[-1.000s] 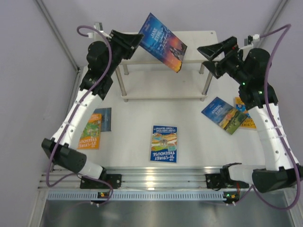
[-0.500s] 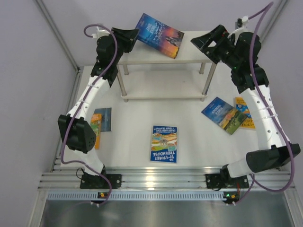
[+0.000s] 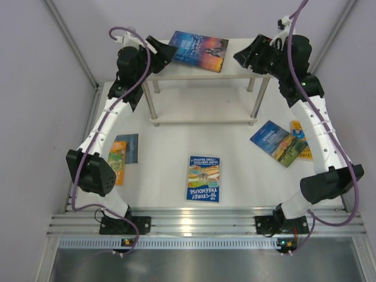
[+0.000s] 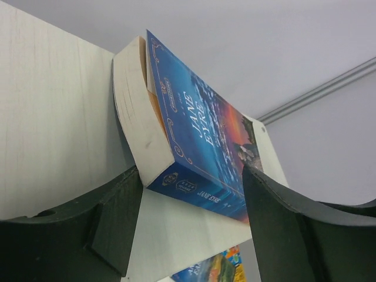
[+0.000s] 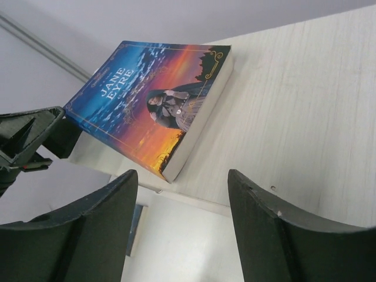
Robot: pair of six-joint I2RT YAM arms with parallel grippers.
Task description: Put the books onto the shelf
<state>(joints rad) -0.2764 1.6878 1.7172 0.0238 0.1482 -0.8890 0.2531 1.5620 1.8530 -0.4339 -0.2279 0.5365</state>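
Observation:
A blue-and-sunset book [image 3: 198,50] [image 4: 194,123] [image 5: 153,106] lies flat on the top board of the shelf [image 3: 238,69] [image 4: 53,117] [image 5: 294,106]. My left gripper [image 3: 165,51] [image 4: 192,171] is open at the book's left end. The spine corner sits between its fingertips and the jaws stand apart from it. My right gripper [image 3: 247,56] [image 5: 182,176] hovers open and empty over the board's right part, a short way from the book. Other books lie on the table: one in the middle [image 3: 204,178], two overlapping at the right [image 3: 277,143], and an orange-green one [image 3: 114,161] at the left.
A dark blue book [image 3: 131,147] lies partly under the left orange-green one. The shelf's lower board [image 3: 202,106] and silver legs [image 3: 150,100] stand at the back of the table. Grey walls close in at both sides.
The book has gone from tilted in the air to flat on the shelf's top board. My left gripper has opened off it. My right gripper has moved up to the shelf and narrowed somewhat.

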